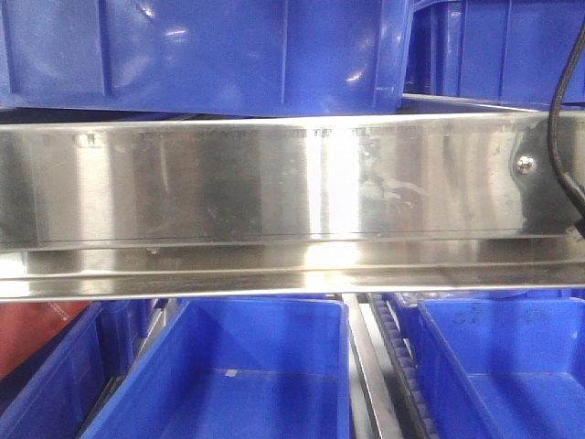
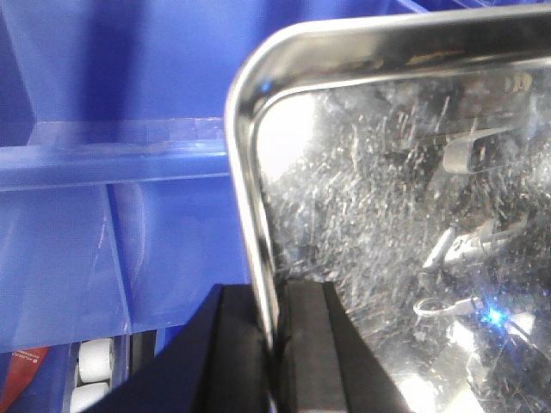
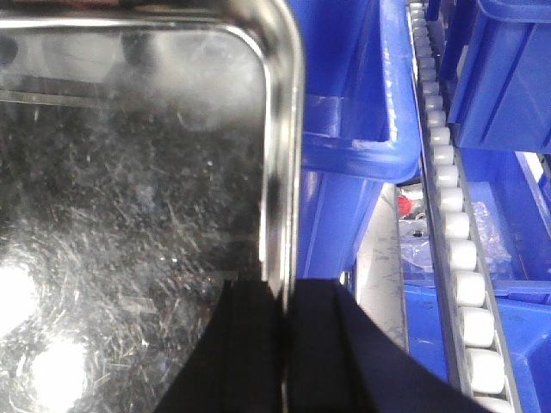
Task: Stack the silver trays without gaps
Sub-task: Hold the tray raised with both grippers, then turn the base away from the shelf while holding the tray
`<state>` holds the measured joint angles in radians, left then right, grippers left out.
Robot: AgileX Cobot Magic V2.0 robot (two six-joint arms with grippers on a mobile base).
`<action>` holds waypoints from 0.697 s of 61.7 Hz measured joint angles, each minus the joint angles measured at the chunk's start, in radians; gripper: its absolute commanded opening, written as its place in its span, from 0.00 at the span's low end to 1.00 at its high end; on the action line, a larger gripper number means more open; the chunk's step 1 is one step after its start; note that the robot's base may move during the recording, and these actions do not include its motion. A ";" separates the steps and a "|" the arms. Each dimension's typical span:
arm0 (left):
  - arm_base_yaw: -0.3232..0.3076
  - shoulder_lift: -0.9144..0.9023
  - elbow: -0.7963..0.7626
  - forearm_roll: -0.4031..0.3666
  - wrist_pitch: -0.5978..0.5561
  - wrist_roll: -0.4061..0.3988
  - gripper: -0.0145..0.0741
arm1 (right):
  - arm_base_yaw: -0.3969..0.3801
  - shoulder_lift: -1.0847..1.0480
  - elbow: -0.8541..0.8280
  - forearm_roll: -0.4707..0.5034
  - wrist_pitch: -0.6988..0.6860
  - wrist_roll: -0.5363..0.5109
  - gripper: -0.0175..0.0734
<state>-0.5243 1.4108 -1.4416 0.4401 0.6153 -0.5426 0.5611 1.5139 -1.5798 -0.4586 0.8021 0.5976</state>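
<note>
Left wrist-mounted view first: the left gripper (image 2: pixel 277 344) is clamped on the left rim of the silver tray (image 2: pixel 387 215). The thin rim is pinched edge-on between the two black pads, and the scratched tray floor is spread out ahead and to the right of the jaws. Off to the gripper's left a blue bin (image 2: pixel 112 224) is seen, with a couple of white rollers (image 2: pixel 90 374) lower down.

In the right wrist view the mirror picture is given. The right gripper (image 3: pixel 284 318) is closed on the right rim of what is taken to be the same tray, with the floor ahead and to its left. A blue bin wall (image 3: pixel 353 146) sits just to its right, and a roller track (image 3: pixel 452 224) is further right again.

So the tray is judged to be carried by both side rims. No second tray is shown anywhere. The front view is filled by a steel shelf rail (image 1: pixel 274 183) and more bins.

For a gap-free stack, the tray should be held level, with both arms lowered together. The rounded corners should be lined up over the lower tray before anything is let go. Such a thin pinch can probably be pivoted easily, so a tilt should be watched for. If one side is dropped first, a wedged corner can be expected.
</note>
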 measured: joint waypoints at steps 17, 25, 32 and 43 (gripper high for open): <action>0.000 0.000 0.000 0.000 0.000 0.000 0.15 | 0.000 0.000 0.000 0.000 0.000 0.000 0.13; 0.000 0.000 0.000 0.000 0.000 0.000 0.15 | 0.000 0.000 0.000 0.000 0.000 0.000 0.13; 0.000 0.000 0.000 0.000 0.000 0.000 0.15 | 0.000 0.000 0.000 0.000 0.000 0.000 0.13; 0.000 0.000 0.000 0.000 -0.001 0.000 0.15 | 0.000 0.000 0.000 0.000 0.000 0.000 0.13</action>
<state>-0.5243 1.4108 -1.4416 0.4401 0.6139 -0.5426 0.5611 1.5139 -1.5798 -0.4586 0.8021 0.5976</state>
